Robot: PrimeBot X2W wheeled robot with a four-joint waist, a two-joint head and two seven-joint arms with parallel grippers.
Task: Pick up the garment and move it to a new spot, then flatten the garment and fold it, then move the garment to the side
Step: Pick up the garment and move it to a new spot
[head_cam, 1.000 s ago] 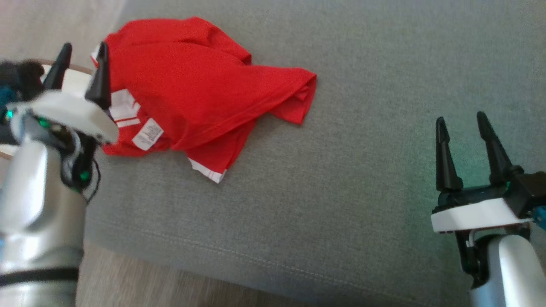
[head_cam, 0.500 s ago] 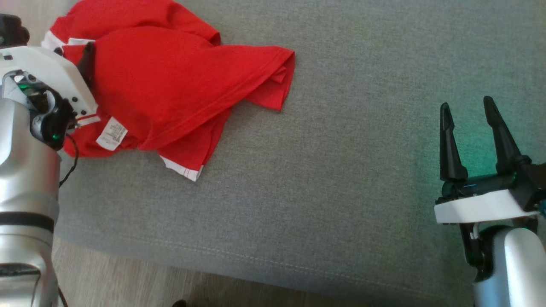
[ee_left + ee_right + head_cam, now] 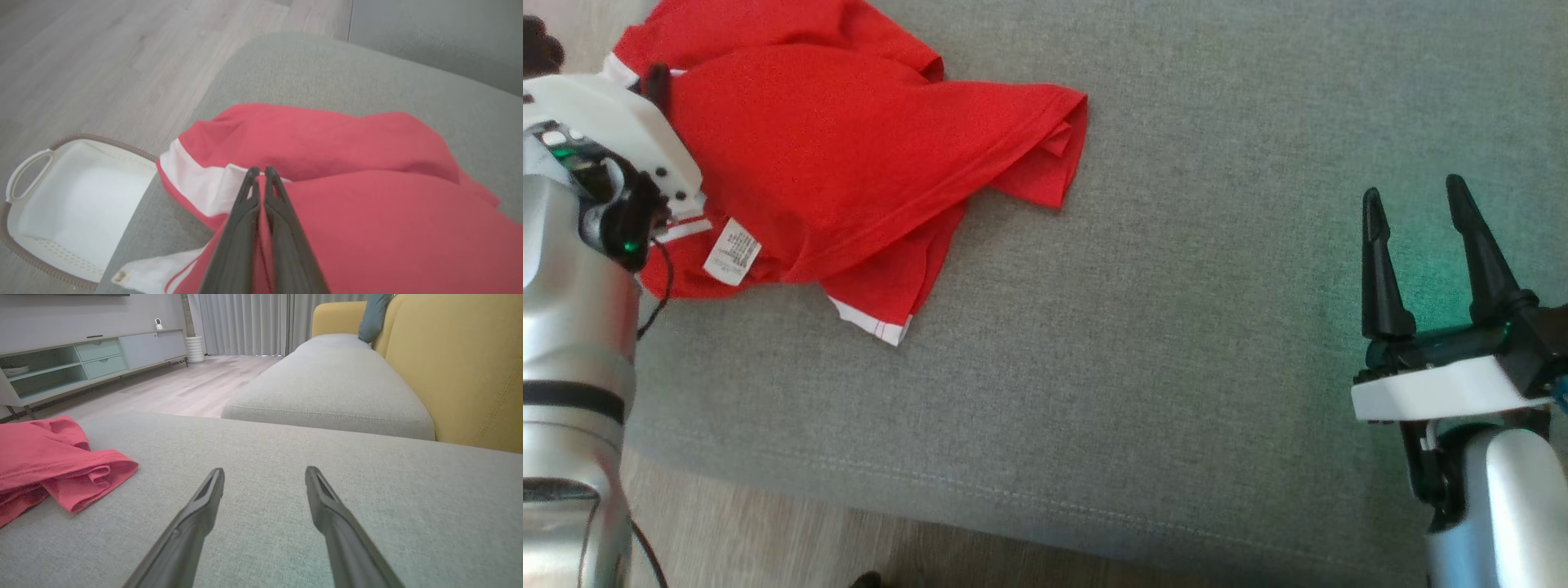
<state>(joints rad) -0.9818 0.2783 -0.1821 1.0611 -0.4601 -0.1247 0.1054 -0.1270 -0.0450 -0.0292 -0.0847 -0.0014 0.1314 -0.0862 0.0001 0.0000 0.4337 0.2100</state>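
The garment (image 3: 849, 147) is a crumpled red shirt with white trim and a white label, lying at the far left of a grey sofa cushion (image 3: 1176, 327). My left gripper (image 3: 658, 82) is at the garment's left edge, its dark fingers pressed into the cloth. In the left wrist view that gripper (image 3: 259, 170) is shut, with a fold of the red garment (image 3: 347, 196) pinched between the fingers beside a white band. My right gripper (image 3: 1413, 196) hovers open over bare cushion far to the right. The right wrist view has that gripper (image 3: 265, 470) with nothing between its fingers and the garment (image 3: 45, 457) off to its left.
A white basket (image 3: 30, 163) with a brown rim sits on the wood floor (image 3: 102, 61) just past the cushion's left end. A second grey cushion (image 3: 335, 384) and a yellow backrest (image 3: 461, 367) lie beyond my right gripper. The cushion's front edge runs along the bottom of the head view.
My left gripper, open above the garment's left edge a second ago, has dropped into the cloth and shut on it. The head camera shifted. The right gripper sank a little.
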